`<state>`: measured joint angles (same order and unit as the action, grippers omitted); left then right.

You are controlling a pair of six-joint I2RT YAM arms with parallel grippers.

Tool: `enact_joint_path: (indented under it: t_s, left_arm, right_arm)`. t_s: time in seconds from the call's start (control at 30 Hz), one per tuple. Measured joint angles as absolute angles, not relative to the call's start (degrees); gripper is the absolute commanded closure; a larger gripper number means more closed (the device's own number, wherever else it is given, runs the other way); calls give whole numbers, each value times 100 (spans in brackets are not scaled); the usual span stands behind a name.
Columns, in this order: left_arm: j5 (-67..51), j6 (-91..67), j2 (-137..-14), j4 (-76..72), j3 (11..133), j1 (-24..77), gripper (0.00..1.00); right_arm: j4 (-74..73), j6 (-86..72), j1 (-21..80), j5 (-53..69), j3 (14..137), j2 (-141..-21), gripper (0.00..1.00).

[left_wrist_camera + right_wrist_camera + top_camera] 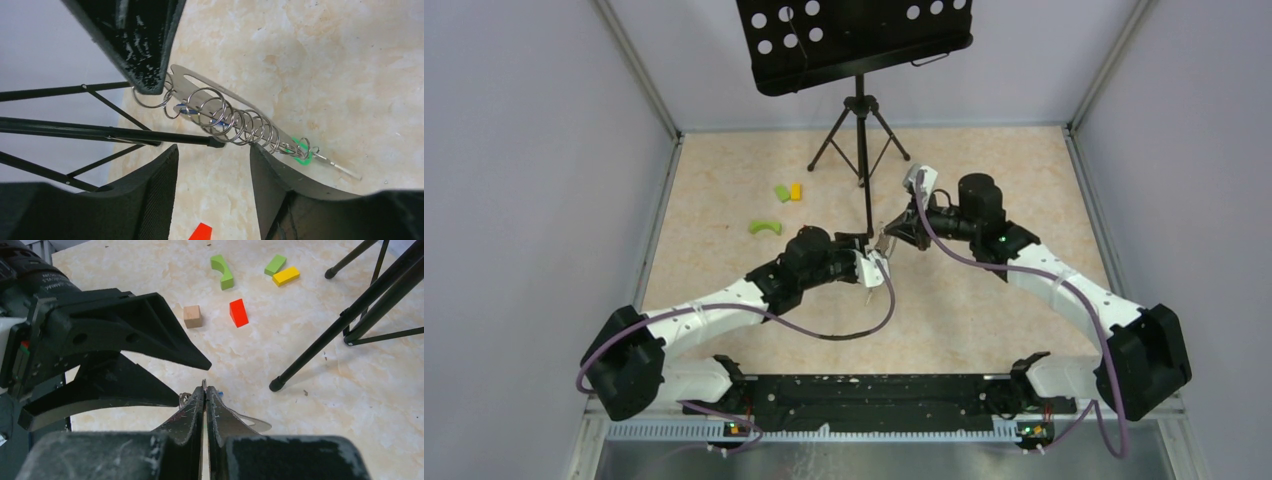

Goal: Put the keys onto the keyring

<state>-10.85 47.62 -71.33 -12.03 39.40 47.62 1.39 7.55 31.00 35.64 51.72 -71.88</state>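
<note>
The keyring [220,102] shows as a flat metallic oblong piece with a row of wire split rings, held in the air over the table. A blue tag [186,109] sits among the rings. A green tag [300,151] with a thin metal key [340,167] hangs at the lower end. My right gripper [205,390] is shut on one end ring [150,97]. My left gripper [212,156] is open, its right finger [272,175] just under the rings. Both grippers meet at mid-table, the left [874,262] and the right [894,232].
A black tripod stand [860,130] rises at the back; one leg foot [275,385] lies close to the grippers. Green blocks [764,227], a yellow block [796,190], a red block [238,312] and a wooden cube [192,316] lie to the left.
</note>
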Motion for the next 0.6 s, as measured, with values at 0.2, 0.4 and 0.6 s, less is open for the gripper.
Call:
enact_joint_path:
  t_s: [0.2,0.4,0.6]
  left_arm:
    - [-1529,4322,-7002,-1076,3942,4484,38]
    - [-2779,3723,-6936,-670,4261,3879,41]
    - [-4219,3162,-7076,-596,4700,3463,47]
  right_arm:
    - [250,961,2954,4060,4967,-7153,100]
    - [298,1133,2893,4676,4825,-7089,100]
    - [436,1192,2873,5245,4805,-7089,100]
